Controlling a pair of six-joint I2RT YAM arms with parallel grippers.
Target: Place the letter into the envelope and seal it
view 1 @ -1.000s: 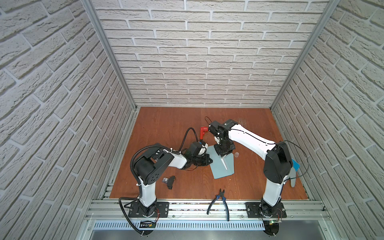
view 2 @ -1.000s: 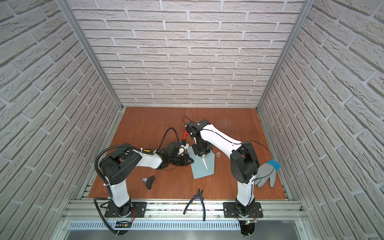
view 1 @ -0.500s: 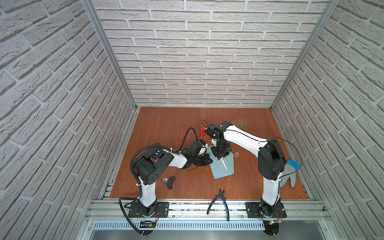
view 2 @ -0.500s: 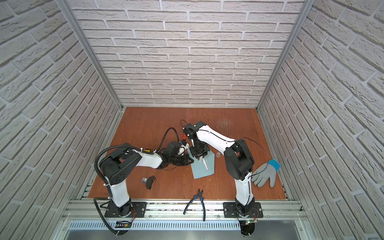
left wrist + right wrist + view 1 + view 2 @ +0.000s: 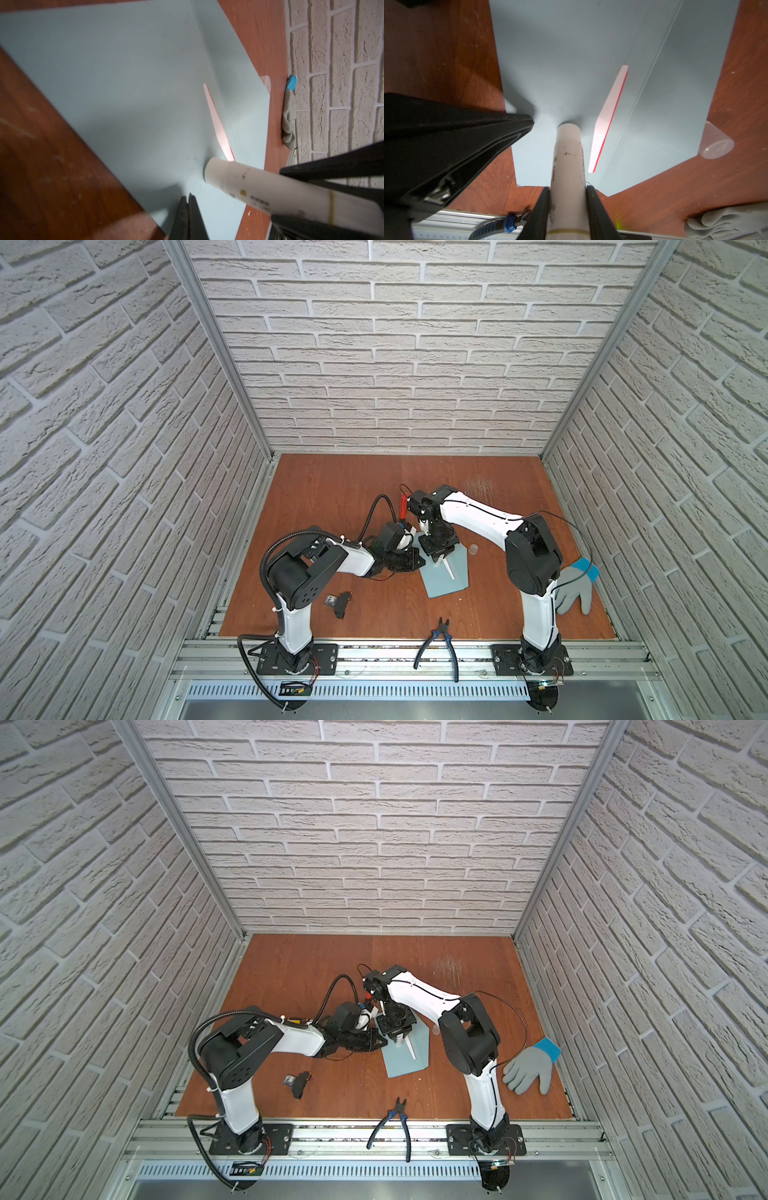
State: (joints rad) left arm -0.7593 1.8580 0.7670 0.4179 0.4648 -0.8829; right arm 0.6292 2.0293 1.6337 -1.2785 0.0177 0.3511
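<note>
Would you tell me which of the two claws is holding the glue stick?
The right claw, clamped on the glue stick; the left claw is shut and empty.

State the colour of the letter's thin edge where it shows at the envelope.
Red, running beside a white face. The letter shows best in the right wrist view.

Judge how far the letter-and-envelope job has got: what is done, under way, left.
Done: the letter sits almost wholly inside the envelope, only a thin strip showing. In hand: the right hand grips the uncapped glue stick, tip on the envelope paper, while the shut left hand rests its tips on the envelope; the cap lies beside it. Left: finish gluing, then close and press the envelope; it looks unsealed.
</note>
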